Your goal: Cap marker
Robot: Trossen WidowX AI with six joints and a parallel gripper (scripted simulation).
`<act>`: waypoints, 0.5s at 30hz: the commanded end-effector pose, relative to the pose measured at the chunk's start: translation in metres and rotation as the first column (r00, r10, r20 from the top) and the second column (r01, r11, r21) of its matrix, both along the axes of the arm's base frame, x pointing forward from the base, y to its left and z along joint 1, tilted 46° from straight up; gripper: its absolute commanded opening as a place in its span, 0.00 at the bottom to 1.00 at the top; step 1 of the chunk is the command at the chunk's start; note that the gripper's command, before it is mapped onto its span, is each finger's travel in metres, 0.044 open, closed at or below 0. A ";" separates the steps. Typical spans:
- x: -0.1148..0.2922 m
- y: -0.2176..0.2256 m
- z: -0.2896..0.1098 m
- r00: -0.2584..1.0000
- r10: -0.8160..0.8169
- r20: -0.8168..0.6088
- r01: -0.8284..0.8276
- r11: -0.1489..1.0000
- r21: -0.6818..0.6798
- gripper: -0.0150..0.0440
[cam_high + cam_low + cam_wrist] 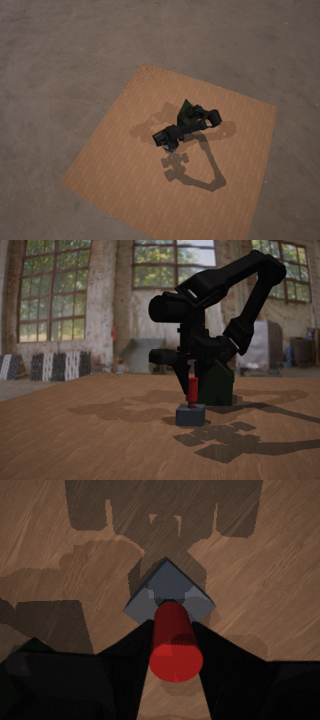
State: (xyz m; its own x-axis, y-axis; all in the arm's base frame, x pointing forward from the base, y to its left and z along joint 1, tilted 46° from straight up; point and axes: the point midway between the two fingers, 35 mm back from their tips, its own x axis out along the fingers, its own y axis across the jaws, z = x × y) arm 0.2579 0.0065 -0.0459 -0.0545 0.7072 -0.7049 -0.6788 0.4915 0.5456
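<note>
table (77, 436) wood, no readable writing | arm (232, 276) black, folded over green base (219, 387), no labels | block (190, 415) grey, on table | claw (190, 388) clamped on red cap (192, 389) | cap upright on marker (191, 404), short marker neck showing above block

Cap (191, 389) over marker (191, 404) in holder block (190, 415), on table (77, 436)
</note>
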 end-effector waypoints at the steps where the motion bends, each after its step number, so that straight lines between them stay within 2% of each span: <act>1: -0.001 0.001 0.000 1.000 -0.003 -0.004 0.003 1.000 0.002 0.25; 15: 0.000 0.000 0.000 1.000 0.001 -0.001 -0.001 1.000 0.000 0.88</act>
State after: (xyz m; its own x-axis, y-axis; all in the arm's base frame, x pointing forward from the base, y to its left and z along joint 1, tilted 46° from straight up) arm 0.2576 0.0069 -0.0460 -0.0560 0.7076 -0.7044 -0.6785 0.4906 0.5467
